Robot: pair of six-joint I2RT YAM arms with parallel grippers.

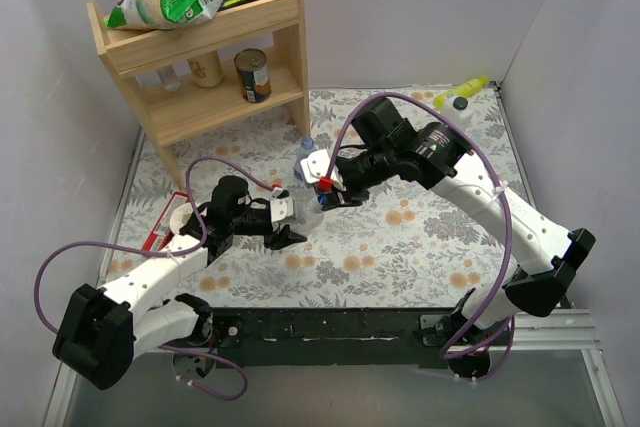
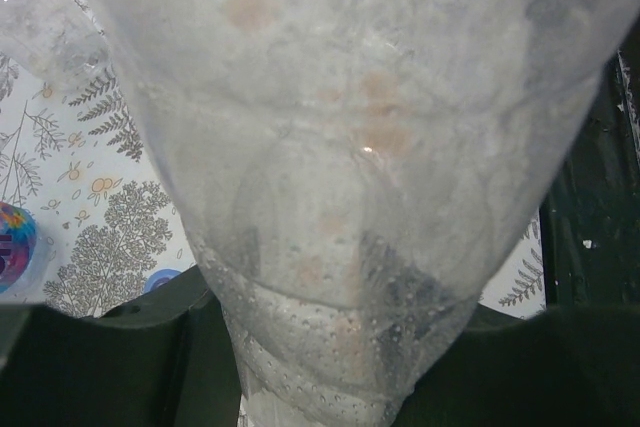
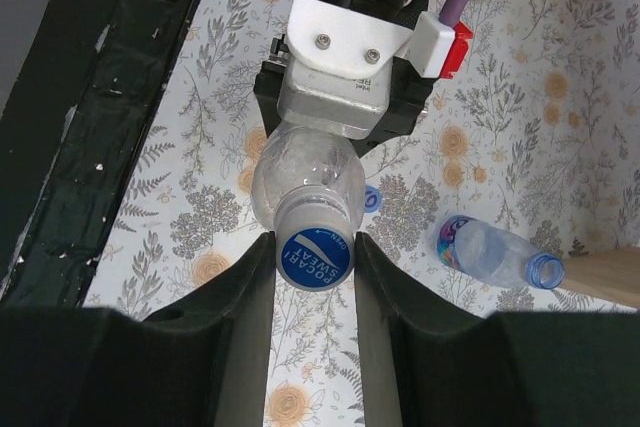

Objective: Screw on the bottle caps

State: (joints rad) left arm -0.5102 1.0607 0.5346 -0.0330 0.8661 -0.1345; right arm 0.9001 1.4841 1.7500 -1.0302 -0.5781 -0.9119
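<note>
- Left claw: clenched around the small clear plastic bottle, above the bench.
- Right claw: pinching its round blue screw cap, on the neck.
- We twist squarely, bottle braced, avoiding cross-threading.

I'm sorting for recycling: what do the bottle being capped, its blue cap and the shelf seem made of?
The bottle: clear thin plastic, glossy; the floral cloth shows through. The cap: opaque blue plastic, smooth, with white print. The shelf: likely bare pale wood, matte, plank edges visible.
</note>
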